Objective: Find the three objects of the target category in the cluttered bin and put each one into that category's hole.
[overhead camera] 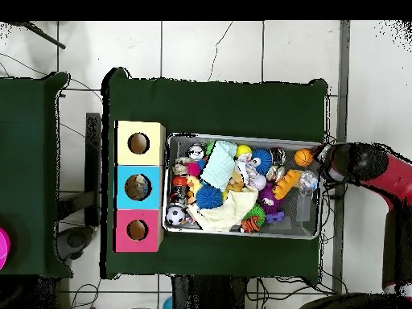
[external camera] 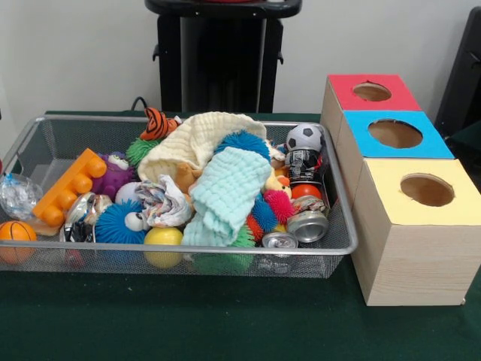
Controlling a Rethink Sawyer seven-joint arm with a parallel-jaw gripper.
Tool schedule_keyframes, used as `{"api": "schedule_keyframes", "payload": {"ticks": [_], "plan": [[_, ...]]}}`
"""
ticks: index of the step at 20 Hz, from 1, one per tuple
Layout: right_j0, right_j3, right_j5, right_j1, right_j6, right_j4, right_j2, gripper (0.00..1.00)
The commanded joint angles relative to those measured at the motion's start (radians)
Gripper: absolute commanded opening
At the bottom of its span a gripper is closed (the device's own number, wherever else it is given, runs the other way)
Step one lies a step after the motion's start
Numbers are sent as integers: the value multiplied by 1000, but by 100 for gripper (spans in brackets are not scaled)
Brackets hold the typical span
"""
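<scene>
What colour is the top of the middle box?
Blue, clearest in the front view: the middle box sits between red and yellow ones.

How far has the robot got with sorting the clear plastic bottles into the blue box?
Done: unclear; something pale shows inside the blue-topped hole, but I cannot identify it. In hand: nothing seen held; the gripper hovers over the bin end. Left: at least one crumpled clear plastic item lies in the bin.

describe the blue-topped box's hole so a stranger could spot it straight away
Beside the silver wire mesh bin stands a row of three pale wooden boxes. The middle one has a blue top, with the round hole cut through it. Its neighbours' holes sit in a red top and a yellow top.
</scene>
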Motion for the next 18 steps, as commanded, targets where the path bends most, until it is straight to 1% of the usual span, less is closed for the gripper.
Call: {"api": "schedule_keyframes", "payload": {"ticks": [1, 5, 7, 10, 18], "plan": [[21, 128, -13, -10, -52, -6, 25, 100], [19, 120, -1, -12, -62, -4, 27, 100], [20, 130, -6, -20, -58, -5, 24, 100], [17, 173, -25, -42, -49, -8, 20, 100], [29, 232, -61, -67, -19, -17, 11, 100]]}}
